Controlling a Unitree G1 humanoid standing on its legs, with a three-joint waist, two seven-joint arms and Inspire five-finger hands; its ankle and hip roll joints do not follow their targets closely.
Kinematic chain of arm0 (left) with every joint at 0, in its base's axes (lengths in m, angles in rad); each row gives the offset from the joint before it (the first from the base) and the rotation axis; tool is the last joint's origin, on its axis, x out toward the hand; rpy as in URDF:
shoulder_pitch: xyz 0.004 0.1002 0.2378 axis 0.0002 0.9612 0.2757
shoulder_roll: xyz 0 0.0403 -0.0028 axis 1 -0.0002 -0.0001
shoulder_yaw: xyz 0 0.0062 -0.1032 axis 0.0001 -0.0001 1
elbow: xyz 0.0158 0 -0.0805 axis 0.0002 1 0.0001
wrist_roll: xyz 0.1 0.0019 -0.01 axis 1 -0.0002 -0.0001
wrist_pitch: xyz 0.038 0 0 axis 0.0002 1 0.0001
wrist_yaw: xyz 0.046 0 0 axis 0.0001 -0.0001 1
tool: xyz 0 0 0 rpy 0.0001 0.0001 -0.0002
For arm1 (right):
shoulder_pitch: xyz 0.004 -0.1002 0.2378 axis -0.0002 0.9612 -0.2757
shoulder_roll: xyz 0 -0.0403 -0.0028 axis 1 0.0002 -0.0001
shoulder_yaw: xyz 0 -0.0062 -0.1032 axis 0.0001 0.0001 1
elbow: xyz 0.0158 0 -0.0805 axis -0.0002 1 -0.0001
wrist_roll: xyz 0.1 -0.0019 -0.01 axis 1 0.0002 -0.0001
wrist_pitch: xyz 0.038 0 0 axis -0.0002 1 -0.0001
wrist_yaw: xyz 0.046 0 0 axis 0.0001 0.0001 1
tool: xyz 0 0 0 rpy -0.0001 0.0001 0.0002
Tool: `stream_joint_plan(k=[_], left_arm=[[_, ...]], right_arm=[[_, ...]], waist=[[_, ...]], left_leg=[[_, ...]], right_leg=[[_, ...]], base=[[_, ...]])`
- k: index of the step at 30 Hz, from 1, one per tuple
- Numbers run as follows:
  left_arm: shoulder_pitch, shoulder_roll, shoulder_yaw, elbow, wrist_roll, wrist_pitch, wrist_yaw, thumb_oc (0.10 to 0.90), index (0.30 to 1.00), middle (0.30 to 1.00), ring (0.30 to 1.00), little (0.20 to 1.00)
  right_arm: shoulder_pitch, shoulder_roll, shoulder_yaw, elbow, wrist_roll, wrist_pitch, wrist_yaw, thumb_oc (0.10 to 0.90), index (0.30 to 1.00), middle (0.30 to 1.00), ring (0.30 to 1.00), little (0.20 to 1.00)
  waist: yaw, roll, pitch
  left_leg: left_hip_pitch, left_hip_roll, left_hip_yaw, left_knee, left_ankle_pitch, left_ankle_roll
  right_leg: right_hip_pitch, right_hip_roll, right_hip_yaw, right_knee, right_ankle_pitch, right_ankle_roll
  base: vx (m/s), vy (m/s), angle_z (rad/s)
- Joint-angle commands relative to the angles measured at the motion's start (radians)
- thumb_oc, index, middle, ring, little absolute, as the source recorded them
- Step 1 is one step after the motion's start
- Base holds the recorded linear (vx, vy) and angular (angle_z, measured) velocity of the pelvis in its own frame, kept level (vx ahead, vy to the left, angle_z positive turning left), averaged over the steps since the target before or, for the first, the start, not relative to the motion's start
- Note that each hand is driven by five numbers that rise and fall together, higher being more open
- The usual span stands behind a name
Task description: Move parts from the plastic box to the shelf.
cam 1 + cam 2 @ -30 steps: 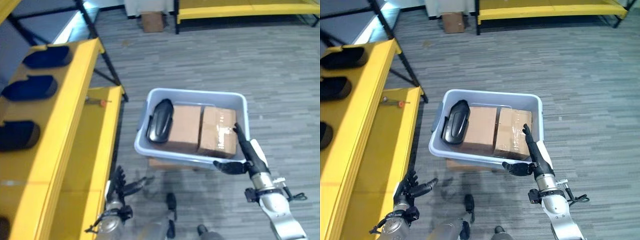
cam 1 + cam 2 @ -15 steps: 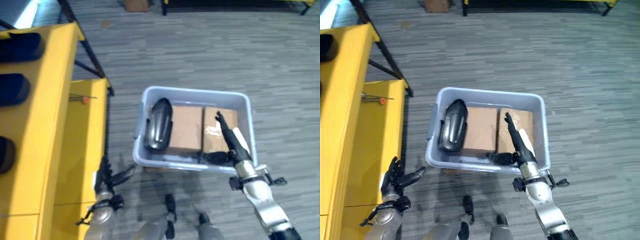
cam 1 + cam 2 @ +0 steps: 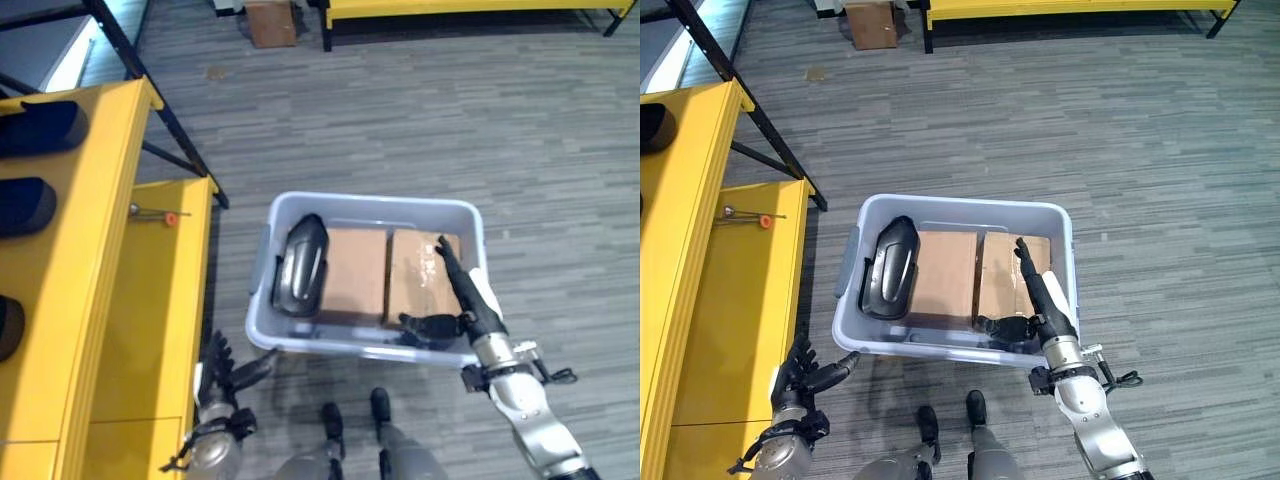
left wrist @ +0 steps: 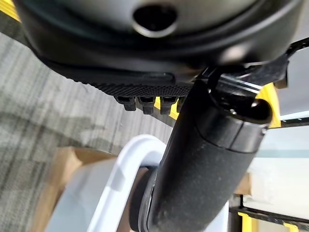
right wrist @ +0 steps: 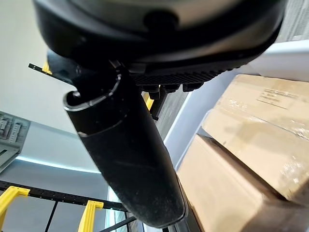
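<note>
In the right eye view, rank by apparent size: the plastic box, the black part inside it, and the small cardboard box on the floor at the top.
1. plastic box
2. black part
3. small cardboard box, though it lies farther from the camera, so its true size is unsure.

no readable text, faint unreadable print on cardboard box [image 5: 270, 99] label

I saw the plastic box [image 3: 1065, 262] as smooth, pale grey plastic with a faint sheen. The black part [image 3: 887, 267] in it looked like glossy moulded plastic. Both cartons [image 3: 943, 277] were matt brown cardboard, one taped. The shelf [image 3: 735, 290] was smooth yellow-painted board on black metal; the floor [image 3: 1140, 150] looked like matt, streaked grey carpet.
</note>
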Motion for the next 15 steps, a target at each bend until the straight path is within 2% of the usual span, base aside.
stream_joint_plan(k=[1, 6, 7, 8, 10, 11, 12, 14, 15], left_arm=[[-0.059, 0.018, 0.017, -0.047, 0.026, -0.057, -0.01, 0.9, 1.0, 1.0, 1.0, 1.0], [-0.056, 0.009, 0.024, -0.047, 0.016, -0.058, -0.009, 0.9, 1.0, 1.0, 1.0, 1.0], [-0.057, 0.006, 0.024, -0.051, 0.012, -0.06, -0.013, 0.9, 1.0, 1.0, 1.0, 1.0], [-0.057, 0.004, 0.024, -0.052, 0.008, -0.062, -0.017, 0.9, 1.0, 1.0, 1.0, 1.0], [-0.054, 0.003, 0.025, -0.055, 0.002, -0.063, -0.019, 0.9, 1.0, 1.0, 1.0, 1.0], [-0.053, 0.001, 0.027, -0.056, 0.001, -0.06, -0.023, 0.9, 1.0, 1.0, 1.0, 1.0], [-0.052, -0.003, 0.021, -0.056, 0.0, -0.055, -0.021, 0.9, 1.0, 1.0, 1.0, 1.0], [-0.062, 0.006, 0.01, -0.054, 0.005, -0.052, -0.022, 0.9, 1.0, 1.0, 1.0, 1.0], [-0.065, 0.007, 0.007, -0.049, 0.008, -0.052, -0.019, 0.9, 1.0, 1.0, 1.0, 1.0]], right_arm=[[-0.06, -0.038, -0.079, -0.066, 0.002, -0.093, -0.013, 0.9, 1.0, 1.0, 1.0, 1.0], [-0.074, -0.053, -0.072, -0.075, 0.003, -0.095, -0.007, 0.9, 1.0, 1.0, 1.0, 1.0], [-0.086, -0.07, -0.074, -0.081, 0.011, -0.098, -0.007, 0.9, 1.0, 1.0, 1.0, 1.0], [-0.092, -0.077, -0.075, -0.08, 0.015, -0.101, -0.006, 0.9, 1.0, 1.0, 1.0, 1.0], [-0.111, -0.081, -0.064, -0.064, 0.018, -0.102, -0.01, 0.9, 1.0, 1.0, 1.0, 1.0], [-0.111, -0.08, -0.067, -0.059, 0.02, -0.101, -0.011, 0.9, 1.0, 1.0, 1.0, 1.0], [-0.106, -0.073, -0.077, -0.057, 0.023, -0.103, -0.021, 0.9, 1.0, 1.0, 1.0, 1.0], [-0.094, -0.069, -0.104, -0.058, 0.023, -0.104, -0.042, 0.9, 1.0, 1.0, 1.0, 1.0], [-0.091, -0.068, -0.111, -0.057, 0.018, -0.104, -0.051, 0.9, 1.0, 1.0, 1.0, 1.0]], waist=[[-0.013, 0.01, -0.038], [-0.011, 0.02, -0.024], [-0.005, 0.014, 0.005], [0.0, 0.008, 0.018], [0.019, -0.01, 0.044], [0.014, -0.017, 0.04], [0.003, -0.024, 0.036], [-0.008, -0.017, 0.02], [-0.011, -0.011, 0.018]], left_leg=[[-0.027, 0.082, -0.022, 0.011, 0.033, -0.098], [-0.041, 0.086, -0.044, 0.053, 0.034, -0.11], [-0.086, 0.076, -0.06, 0.157, 0.025, -0.123], [-0.109, 0.061, -0.097, 0.21, 0.017, -0.128], [-0.125, 0.025, -0.22, 0.259, 0.006, -0.136], [-0.132, 0.047, -0.209, 0.235, 0.004, -0.131], [-0.135, 0.11, -0.176, 0.2, 0.02, -0.131], [-0.147, 0.187, -0.137, 0.11, 0.101, -0.149], [-0.138, 0.201, -0.135, 0.082, 0.114, -0.155]], right_leg=[[0.042, -0.009, 0.034, 0.114, -0.195, 0.033], [0.046, -0.004, 0.016, 0.133, -0.21, 0.019], [0.046, -0.015, 0.006, 0.148, -0.214, 0.009], [0.043, -0.019, 0.002, 0.158, -0.214, 0.005], [0.033, -0.017, 0.017, 0.18, -0.214, 0.0], [0.03, -0.023, 0.016, 0.174, -0.21, 0.004], [0.035, -0.036, 0.011, 0.167, -0.211, 0.013], [0.029, -0.045, -0.016, 0.155, -0.213, 0.019], [0.024, -0.049, -0.023, 0.156, -0.216, 0.024]], base=[[0.0, -0.1, 0.05], [-0.04, -0.129, 0.09], [-0.12, -0.155, 0.19], [-0.16, -0.182, 0.39], [-0.11, -0.07, 0.62], [-0.07, -0.04, 0.26], [-0.04, -0.021, -0.04], [-0.02, 0.033, 0.33], [0.05, 0.158, 0.67]])
